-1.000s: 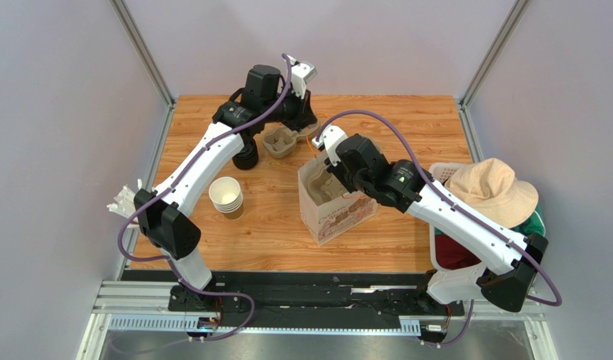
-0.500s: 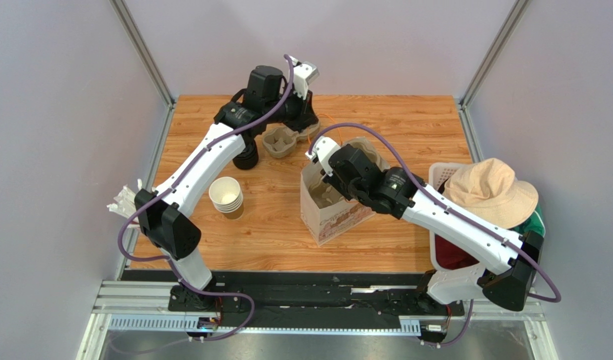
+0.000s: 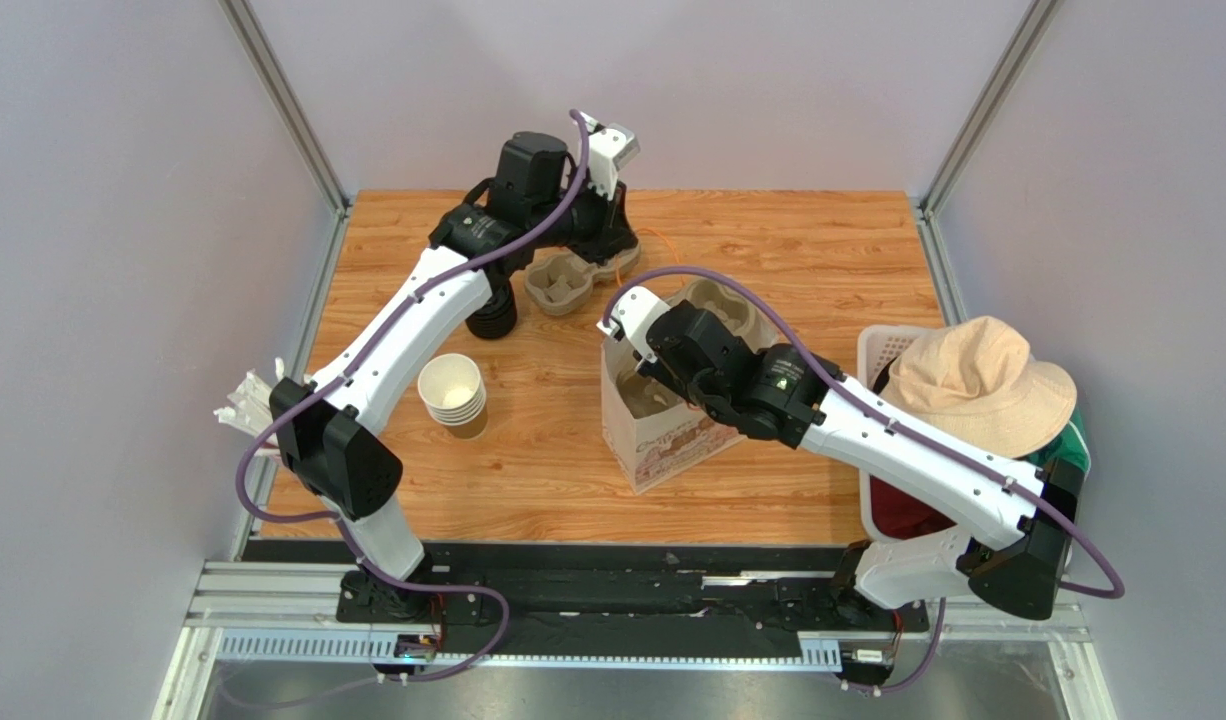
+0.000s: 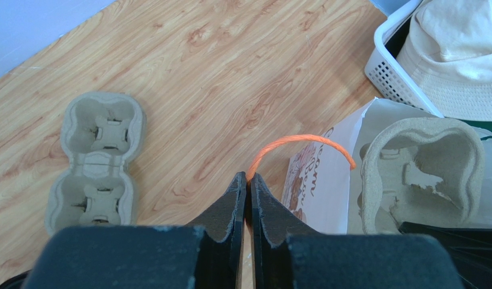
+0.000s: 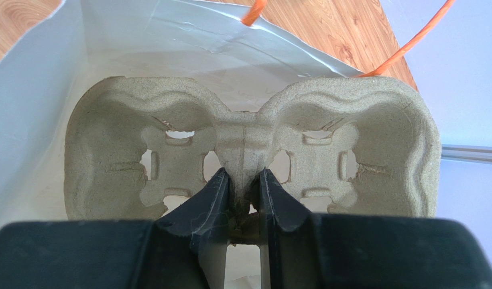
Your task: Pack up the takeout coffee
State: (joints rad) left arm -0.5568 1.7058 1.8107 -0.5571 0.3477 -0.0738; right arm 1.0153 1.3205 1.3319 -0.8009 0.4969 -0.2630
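Left fingers (image 4: 233, 205) pinch the white paper bag's (image 4: 318, 192) orange cord handle (image 4: 296, 139) (propping it open); right fingers (image 5: 215, 198) pinch a beige moulded-pulp carrier (image 5: 351, 120).

- Wooden surface (image 3: 815, 240): light grain, filling the middle of the top view.
- White paper bag (image 3: 672, 443): printed side, upright and open, centre of frame. Orange cord handle (image 4: 302, 141) arching above its rim.
- Pulp cup carrier (image 5: 170, 120): two wells, tilted at the bag's mouth, partly inside.
- Second pulp carrier (image 3: 556, 282): two wells, flat on the surface, upper centre, apart from the bag.
- Stack of lidless brown cups (image 3: 453, 393): white inside, left of centre.
- Stack of black lids (image 3: 495, 318): just above the cups, partly hidden.
- White lattice basket (image 3: 879, 345): right edge. Beige sun hat (image 3: 977, 383) on top.
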